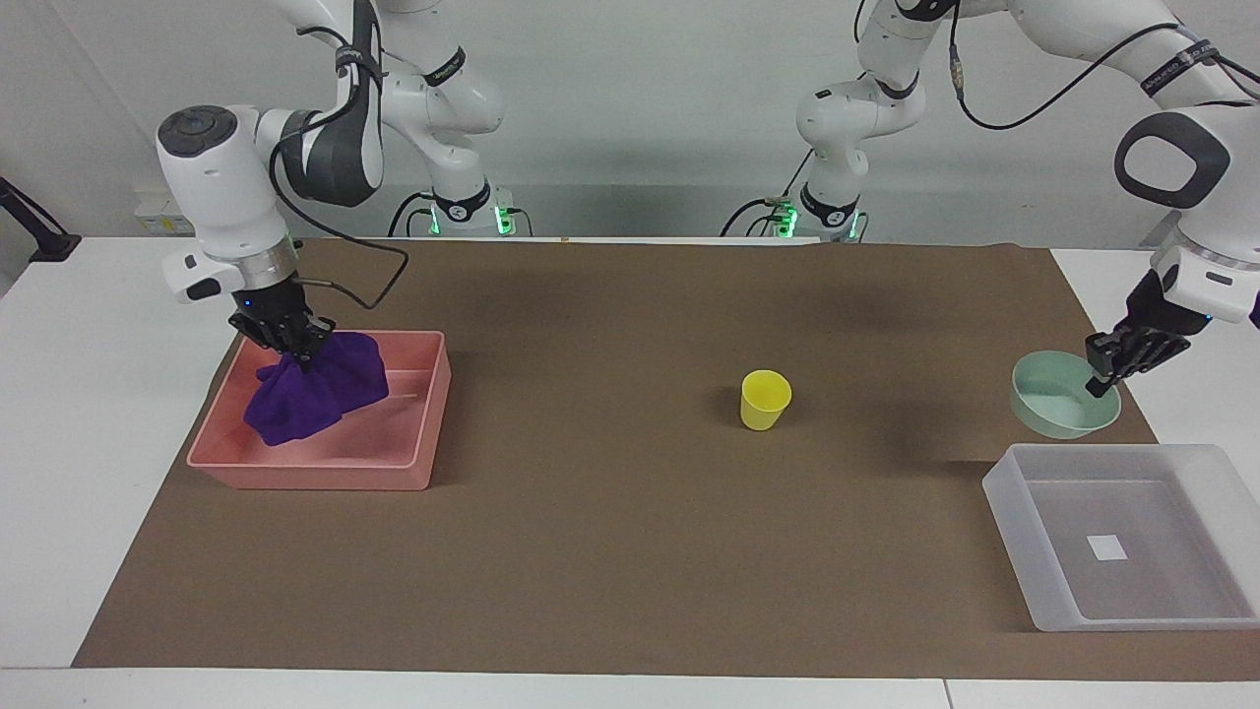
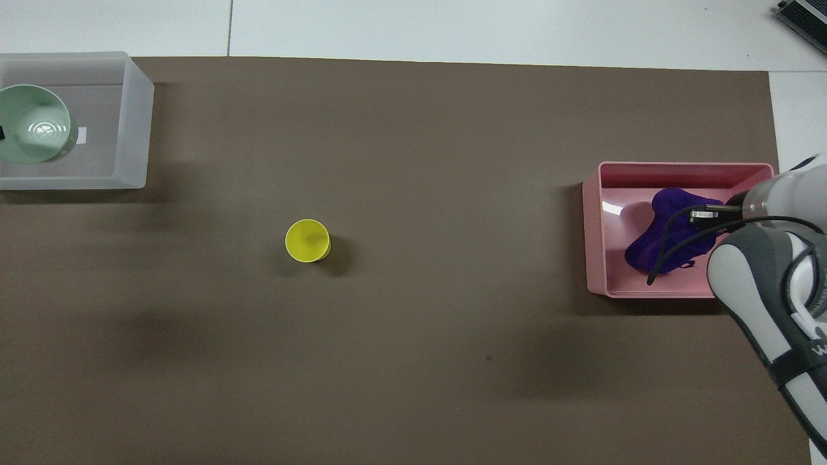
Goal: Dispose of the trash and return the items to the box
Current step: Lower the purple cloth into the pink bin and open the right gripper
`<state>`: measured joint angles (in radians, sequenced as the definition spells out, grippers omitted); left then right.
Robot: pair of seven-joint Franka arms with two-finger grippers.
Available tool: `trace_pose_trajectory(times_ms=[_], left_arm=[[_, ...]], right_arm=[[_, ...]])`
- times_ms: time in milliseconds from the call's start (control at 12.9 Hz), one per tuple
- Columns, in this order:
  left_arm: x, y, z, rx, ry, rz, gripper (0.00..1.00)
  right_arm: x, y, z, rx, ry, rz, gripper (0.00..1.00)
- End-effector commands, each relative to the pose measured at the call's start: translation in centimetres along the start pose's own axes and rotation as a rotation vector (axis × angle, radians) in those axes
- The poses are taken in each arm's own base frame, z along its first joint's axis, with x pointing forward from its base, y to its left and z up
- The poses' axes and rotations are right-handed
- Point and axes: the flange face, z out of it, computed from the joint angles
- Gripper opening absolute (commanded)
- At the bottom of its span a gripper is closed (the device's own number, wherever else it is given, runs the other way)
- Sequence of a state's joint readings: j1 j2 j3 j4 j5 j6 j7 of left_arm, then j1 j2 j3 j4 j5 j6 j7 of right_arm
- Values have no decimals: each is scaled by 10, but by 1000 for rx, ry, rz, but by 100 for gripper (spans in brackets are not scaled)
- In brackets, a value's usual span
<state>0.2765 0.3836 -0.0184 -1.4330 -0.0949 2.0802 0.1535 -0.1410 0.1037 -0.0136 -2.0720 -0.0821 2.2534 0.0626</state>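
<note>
My right gripper (image 1: pixel 296 348) is shut on the top of the purple cloth (image 1: pixel 310 391), which hangs down inside the pink bin (image 1: pixel 315 474). In the overhead view the cloth (image 2: pixel 665 236) lies within the pink bin's walls (image 2: pixel 593 226). My left gripper (image 1: pixel 1103 380) is shut on the rim of the mint-green bowl (image 1: pixel 1058 411) and holds it in the air. The overhead view shows the bowl (image 2: pixel 32 123) over the translucent box (image 2: pixel 132 129). The box (image 1: pixel 1014 512) holds nothing but its white label. The yellow cup (image 1: pixel 765 399) stands upright mid-mat, also in the overhead view (image 2: pixel 307 240).
A brown mat (image 1: pixel 591 551) covers the table between the two bins. The pink bin sits at the right arm's end and the translucent box at the left arm's end. White table shows past the mat's edges.
</note>
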Motion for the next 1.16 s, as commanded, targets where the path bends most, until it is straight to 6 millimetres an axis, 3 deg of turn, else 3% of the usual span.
trace_pose_trajectory(times_ms=[0, 155, 233, 311, 388, 854, 1087], left_arm=[[39, -29, 44, 33, 53, -4, 0], [47, -44, 74, 45, 68, -17, 0], [47, -49, 79, 47, 73, -22, 0], [48, -51, 88, 49, 80, -26, 0], [46, -55, 102, 52, 74, -32, 0], [49, -48, 117, 55, 119, -22, 0], [48, -47, 122, 56, 130, -21, 0]], right_arm=[[-8, -1, 28, 24, 14, 23, 0], [-12, -2, 42, 27, 39, 23, 0], [-12, -4, 42, 27, 38, 19, 61], [-11, -4, 42, 27, 36, 17, 100], [-11, -8, 38, 28, 41, 10, 100], [-10, -74, -23, 39, 48, 46, 100], [-4, -90, -89, 35, 38, 23, 100]])
